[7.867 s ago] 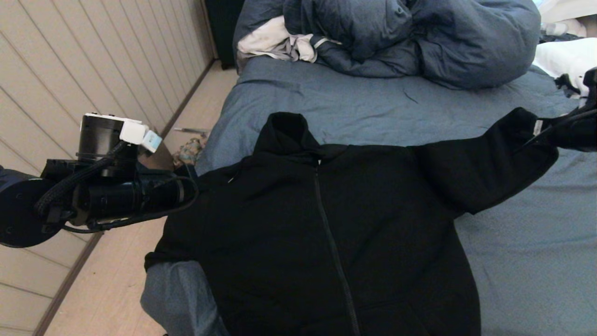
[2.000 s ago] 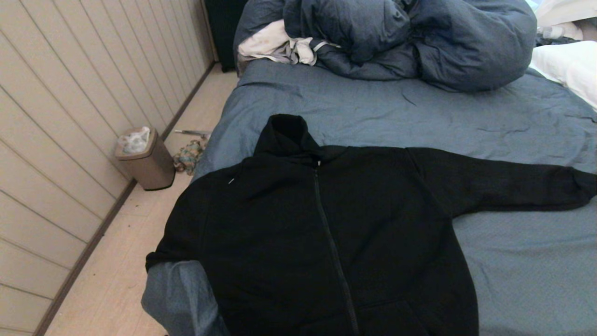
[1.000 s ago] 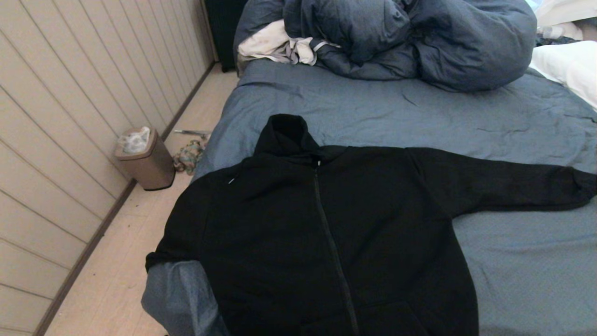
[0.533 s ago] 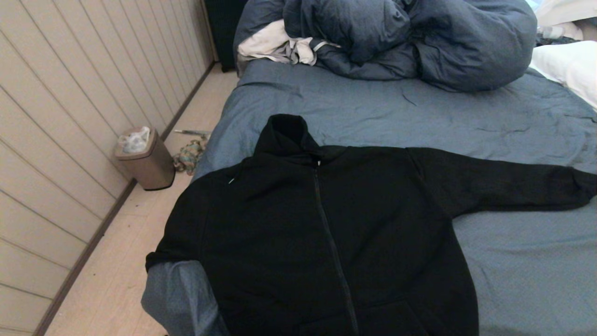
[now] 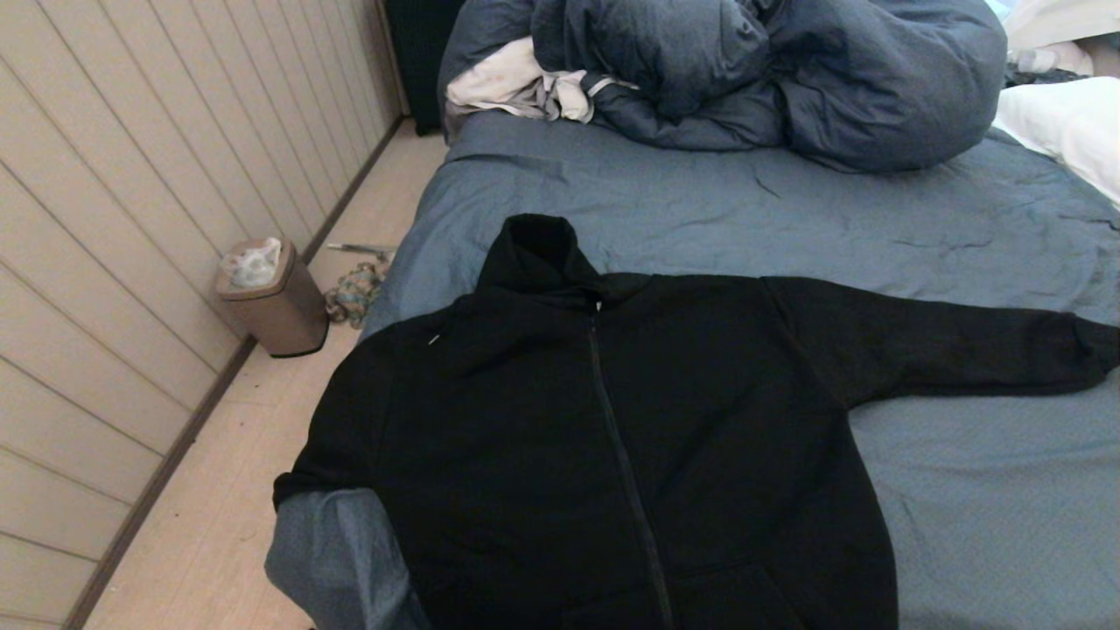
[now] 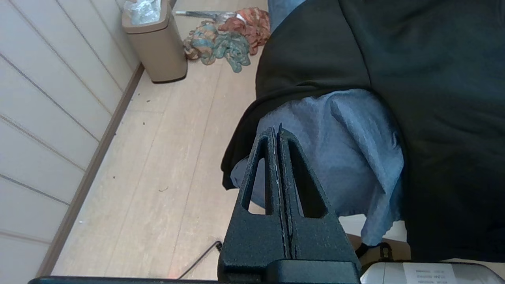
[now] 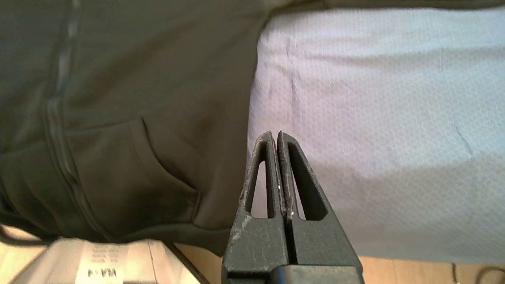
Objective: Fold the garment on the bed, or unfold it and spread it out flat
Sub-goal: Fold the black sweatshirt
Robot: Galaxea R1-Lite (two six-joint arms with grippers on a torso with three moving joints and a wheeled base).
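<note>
Garment lies spread flat, zipper up, on the bed, one sleeve draped over the bed's corner. Left gripper is pressed closed and empty above that corner. Right gripper is closed and empty over sheet just beside the garment's hem.

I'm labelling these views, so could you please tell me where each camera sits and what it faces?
Head: high, looking down on the black hooded sweatshirt spread on the bed; no arms show.
Left wrist: behind the shut left tool, facing the sweatshirt's sleeve, floor and bin.
Right wrist: behind the shut right tool, facing hem and sheet.
All share the sweatshirt.
</note>
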